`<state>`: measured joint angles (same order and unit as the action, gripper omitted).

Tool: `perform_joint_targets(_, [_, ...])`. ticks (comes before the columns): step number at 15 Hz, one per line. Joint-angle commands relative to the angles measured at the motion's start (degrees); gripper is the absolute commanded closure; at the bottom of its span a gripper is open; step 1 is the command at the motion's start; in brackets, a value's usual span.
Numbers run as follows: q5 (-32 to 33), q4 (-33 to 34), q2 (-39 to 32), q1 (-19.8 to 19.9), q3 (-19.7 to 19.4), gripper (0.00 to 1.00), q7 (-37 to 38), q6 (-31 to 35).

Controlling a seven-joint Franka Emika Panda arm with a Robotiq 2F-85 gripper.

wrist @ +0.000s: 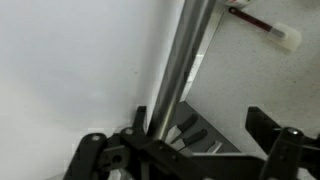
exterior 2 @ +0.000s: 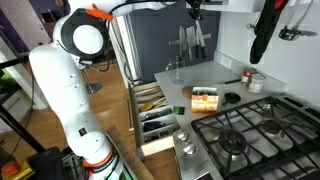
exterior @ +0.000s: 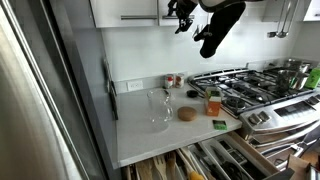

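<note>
My gripper (wrist: 200, 128) is open, high up against the white upper cabinet (wrist: 70, 60). A long metal bar handle (wrist: 185, 55) runs between its two fingers, close to the left one; I cannot tell whether it touches. The gripper shows at the top of both exterior views (exterior: 183, 15) (exterior 2: 193, 8). Below it, dark-handled knives (wrist: 188, 130) hang on a wall rack (exterior 2: 188, 45).
The white counter (exterior: 140, 130) holds a clear glass (exterior: 158, 105), a round brown item (exterior: 187, 114) and an orange box (exterior: 213, 102). A utensil drawer (exterior 2: 155, 110) stands open below. The gas stove (exterior 2: 245, 135) is beside it. A dark mitt-like item (exterior 2: 265, 35) hangs nearby.
</note>
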<state>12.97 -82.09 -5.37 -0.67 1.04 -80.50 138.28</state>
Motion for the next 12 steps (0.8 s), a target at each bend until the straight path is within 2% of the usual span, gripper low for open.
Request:
perform_joint_targets(1, [-3.6,-1.3,2.0,0.3,0.6,0.0,-7.8,-8.8])
perform_joint_targets(9, [-9.5,-1.8,5.1,1.8,-0.7,0.0,-22.1,-17.7])
perform_joint_targets(12, [-9.2,-2.1,5.8,2.3,-1.4,0.0,-23.4,-20.6])
